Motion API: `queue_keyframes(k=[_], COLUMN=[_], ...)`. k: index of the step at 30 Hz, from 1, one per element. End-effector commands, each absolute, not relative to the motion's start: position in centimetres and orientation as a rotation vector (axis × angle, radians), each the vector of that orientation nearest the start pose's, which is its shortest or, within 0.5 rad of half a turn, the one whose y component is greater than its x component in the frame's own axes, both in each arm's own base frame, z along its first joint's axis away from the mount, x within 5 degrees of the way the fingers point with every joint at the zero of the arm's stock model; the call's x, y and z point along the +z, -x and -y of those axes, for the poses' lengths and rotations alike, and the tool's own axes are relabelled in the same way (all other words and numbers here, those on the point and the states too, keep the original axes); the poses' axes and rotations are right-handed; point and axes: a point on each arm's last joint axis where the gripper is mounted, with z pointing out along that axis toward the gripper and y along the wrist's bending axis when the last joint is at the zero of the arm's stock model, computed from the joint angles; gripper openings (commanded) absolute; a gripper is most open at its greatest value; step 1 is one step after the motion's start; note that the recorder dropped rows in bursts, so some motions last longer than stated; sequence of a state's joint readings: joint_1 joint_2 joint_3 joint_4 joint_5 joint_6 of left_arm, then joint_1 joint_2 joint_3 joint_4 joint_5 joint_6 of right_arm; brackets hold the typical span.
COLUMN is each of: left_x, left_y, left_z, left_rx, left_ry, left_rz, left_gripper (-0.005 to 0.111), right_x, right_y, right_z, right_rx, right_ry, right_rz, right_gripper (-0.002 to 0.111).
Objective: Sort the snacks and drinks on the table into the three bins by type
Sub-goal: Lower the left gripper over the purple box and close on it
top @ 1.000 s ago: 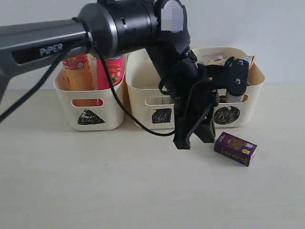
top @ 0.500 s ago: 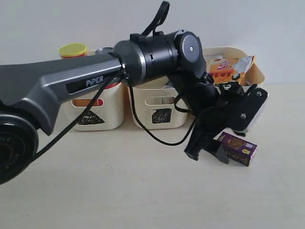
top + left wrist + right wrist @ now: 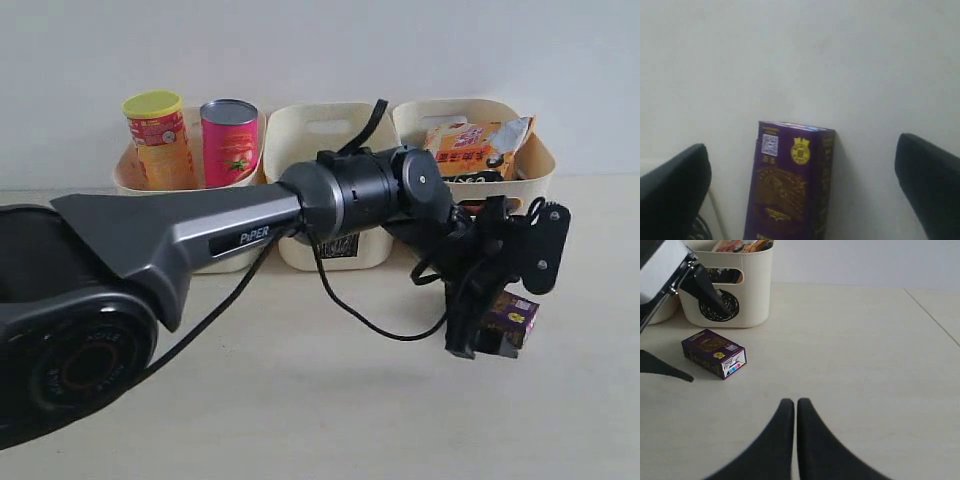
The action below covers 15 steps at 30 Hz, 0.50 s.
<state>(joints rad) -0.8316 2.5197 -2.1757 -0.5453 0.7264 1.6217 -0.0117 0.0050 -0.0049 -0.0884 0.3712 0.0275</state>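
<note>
Purple carton (image 3: 515,312), at 5 o'clock from the right bin (image 3: 541,152): judged light, stiff, slick; best taken across long sides by parted left fingers (image 3: 675,185); right fingers (image 3: 785,440) together.

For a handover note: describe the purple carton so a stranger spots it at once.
Three cream bins line the back of the table. In front of the circle-marked one lies a small carton. It alone is dark purple with gold print.
</note>
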Motion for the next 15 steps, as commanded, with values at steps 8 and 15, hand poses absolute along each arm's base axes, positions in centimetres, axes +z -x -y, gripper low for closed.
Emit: queue_keyframes(k=[8, 15], left_x=[12.3, 11.7], left_y=[-36.1, -36.8], left_z=[44.1, 43.8], left_rx=[-0.395, -0.386], left_ry=[-2.031, -2.015], left_rz=[-1.348, -1.361], left_gripper=[0.088, 0.088], right_x=[18.1, 18.1], right_y=[-5.3, -5.3], right_z=[0.4, 0.4], right_rx=[-0.08, -0.08], right_ry=[0.014, 0.014], right_rz=[-1.839, -1.839], right_gripper=[0.0, 0.0])
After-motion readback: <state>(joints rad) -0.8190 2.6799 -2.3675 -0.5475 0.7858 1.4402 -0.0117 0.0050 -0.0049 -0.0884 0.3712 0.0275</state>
